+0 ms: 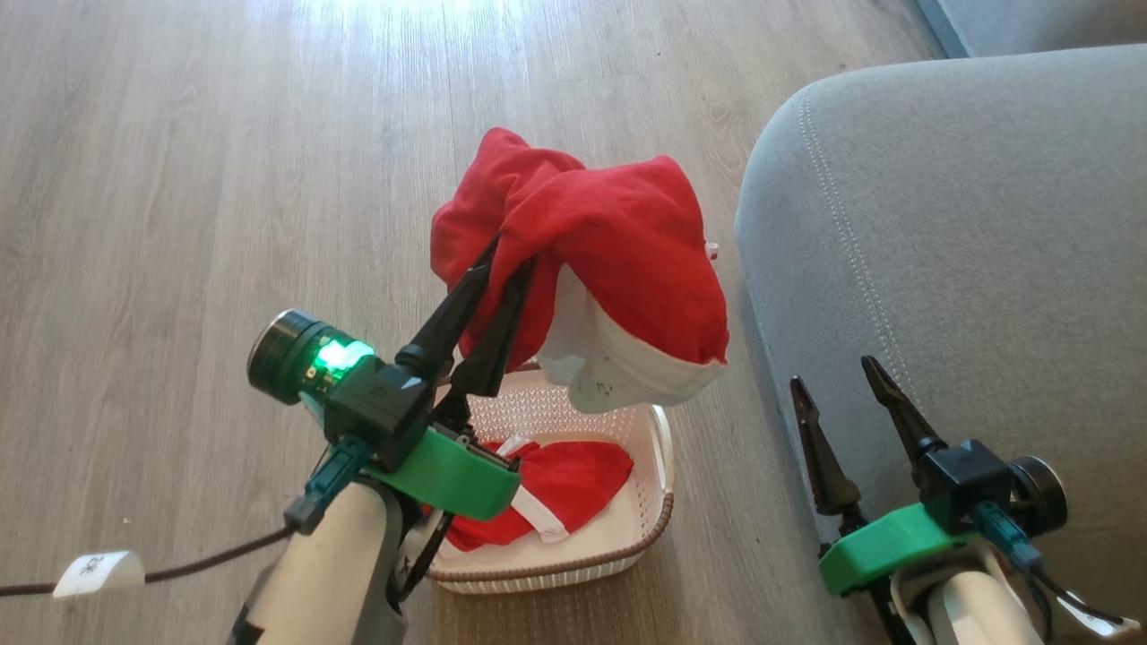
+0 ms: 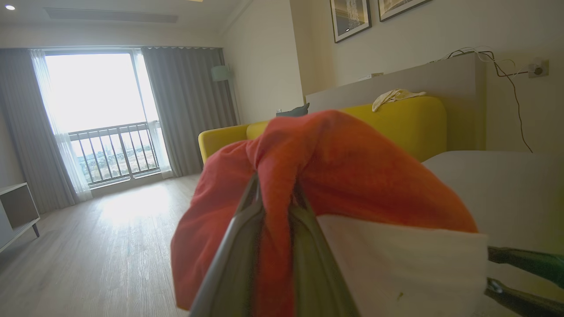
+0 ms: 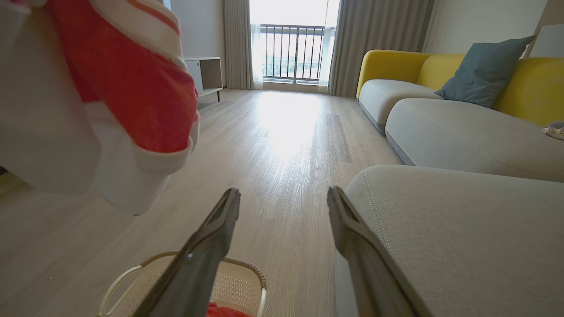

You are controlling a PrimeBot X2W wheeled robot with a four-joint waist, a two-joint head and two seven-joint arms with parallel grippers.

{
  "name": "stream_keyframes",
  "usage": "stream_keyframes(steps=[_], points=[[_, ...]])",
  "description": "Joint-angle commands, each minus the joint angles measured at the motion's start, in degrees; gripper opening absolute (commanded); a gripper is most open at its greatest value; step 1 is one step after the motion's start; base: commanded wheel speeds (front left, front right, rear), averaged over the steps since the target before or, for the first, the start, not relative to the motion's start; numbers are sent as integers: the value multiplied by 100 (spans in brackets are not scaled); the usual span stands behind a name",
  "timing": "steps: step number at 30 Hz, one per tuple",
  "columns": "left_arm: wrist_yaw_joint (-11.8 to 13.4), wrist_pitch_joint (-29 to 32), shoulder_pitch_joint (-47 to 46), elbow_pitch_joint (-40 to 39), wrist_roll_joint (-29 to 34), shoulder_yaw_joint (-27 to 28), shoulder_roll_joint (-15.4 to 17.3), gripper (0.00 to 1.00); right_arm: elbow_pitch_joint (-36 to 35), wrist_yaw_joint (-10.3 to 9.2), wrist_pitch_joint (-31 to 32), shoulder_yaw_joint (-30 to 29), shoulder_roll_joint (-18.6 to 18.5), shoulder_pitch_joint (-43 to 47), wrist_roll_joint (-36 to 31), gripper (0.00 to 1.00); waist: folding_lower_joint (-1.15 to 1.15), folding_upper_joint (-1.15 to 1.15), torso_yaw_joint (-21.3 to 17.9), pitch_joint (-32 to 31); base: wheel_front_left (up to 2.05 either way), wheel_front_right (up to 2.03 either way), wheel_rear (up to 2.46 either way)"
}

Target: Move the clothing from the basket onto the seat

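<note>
My left gripper (image 1: pixel 513 253) is shut on a red garment with a white band (image 1: pixel 618 260), holding it in the air above the cream basket (image 1: pixel 647 515). A fold of that cloth is pinched between the fingers in the left wrist view (image 2: pixel 275 189), where the garment (image 2: pixel 352 171) drapes over both fingers. A second red piece of clothing (image 1: pixel 564 488) lies inside the basket. The grey seat (image 1: pixel 968 242) stands to the right of the basket. My right gripper (image 1: pixel 835 370) hangs open at the seat's front edge, holding nothing; in its own view the lifted garment (image 3: pixel 128 88) hangs at upper left.
Wood floor (image 1: pixel 224 179) spreads left of and beyond the basket. A dark cable with a white tag (image 1: pixel 99 573) trails at lower left. A yellow-backed sofa (image 3: pixel 440 110) with a blue pillow (image 3: pixel 482 70) runs along the right, and a low cabinet (image 3: pixel 205 75) stands near the window.
</note>
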Motion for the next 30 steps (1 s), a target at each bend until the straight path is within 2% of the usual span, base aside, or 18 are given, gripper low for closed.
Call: stream_keyframes(steps=[1,9,21,30], points=[[32,-29,-170,-226,-40,151,-3,0,-221,40,-52,222,-92,-111,67,100,0,0,-7,3,0,0,0],[29,-29,-206,-207,-17,173,-3,0,-460,40,-52,563,-264,-118,336,100,0,0,-42,48,0,0,0],[-23,-29,-264,7,116,242,-4,0,-1438,40,-52,1708,-1036,-170,702,100,0,0,-56,145,0,0,0],[-53,-29,-277,140,168,251,-4,0,-1799,40,-52,2240,-1286,-317,758,100,0,0,-61,167,0,0,0]])
